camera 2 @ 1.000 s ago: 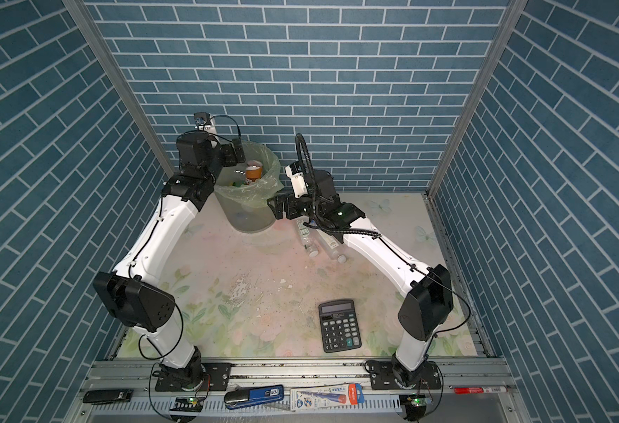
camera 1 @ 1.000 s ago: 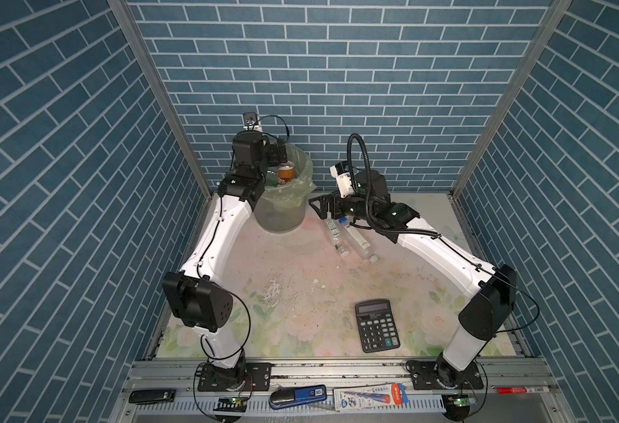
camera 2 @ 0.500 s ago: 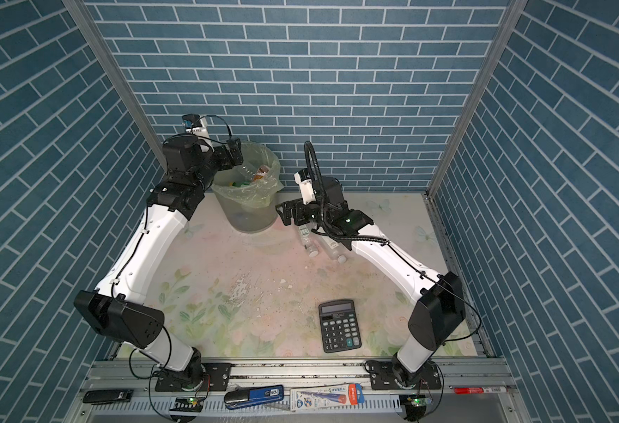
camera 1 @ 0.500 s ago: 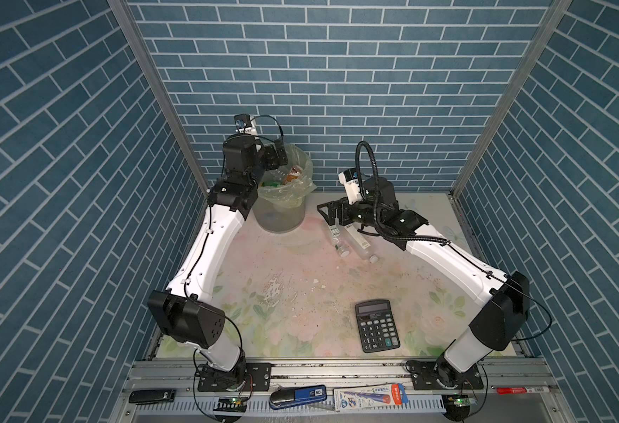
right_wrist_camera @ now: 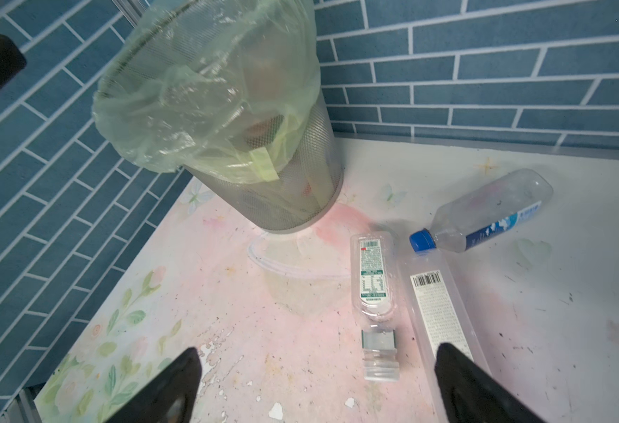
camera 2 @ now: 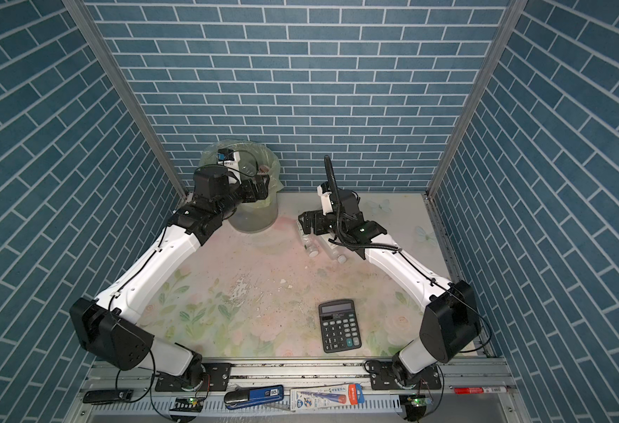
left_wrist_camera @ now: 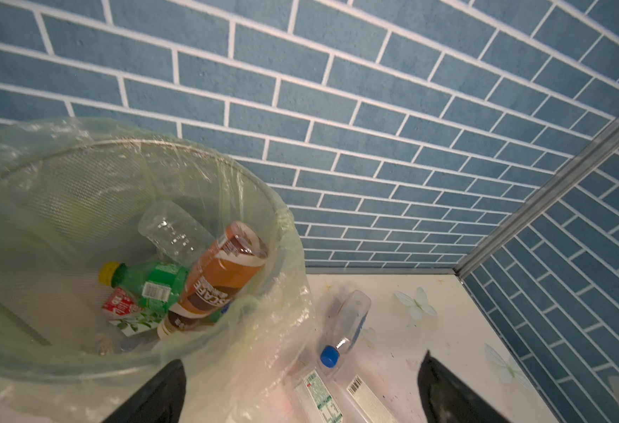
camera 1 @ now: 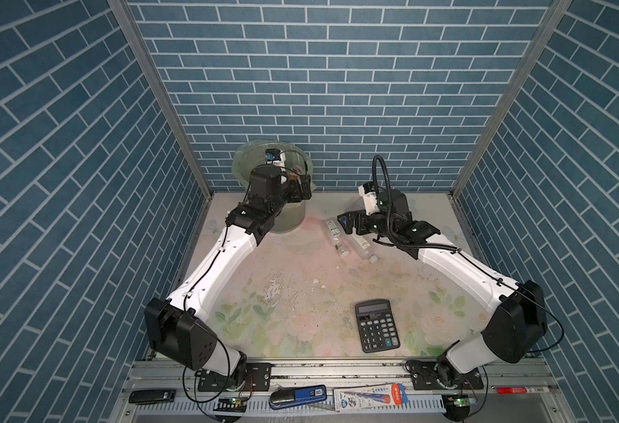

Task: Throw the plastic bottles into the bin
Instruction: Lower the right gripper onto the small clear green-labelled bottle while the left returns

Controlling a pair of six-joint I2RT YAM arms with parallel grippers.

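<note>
I hold the left gripper (left_wrist_camera: 302, 370) wide open and empty at the rim of the bin (left_wrist_camera: 249, 183). Three plastic bottles (right_wrist_camera: 372, 278) lie beside the bin. The right gripper (right_wrist_camera: 317, 351) hovers over them, wide open and empty. Risk: two lie close together, so closing may nudge or roll the neighbour.

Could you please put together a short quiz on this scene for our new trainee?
1. True or false: the left gripper and the right gripper both stand open and empty.
2. How many bottles lie on the table outside the bin? A) one B) three C) six
3. What colour is the cap of the green bottle inside the bin?
Key: 1 true; 2 B; 3 yellow.
</note>
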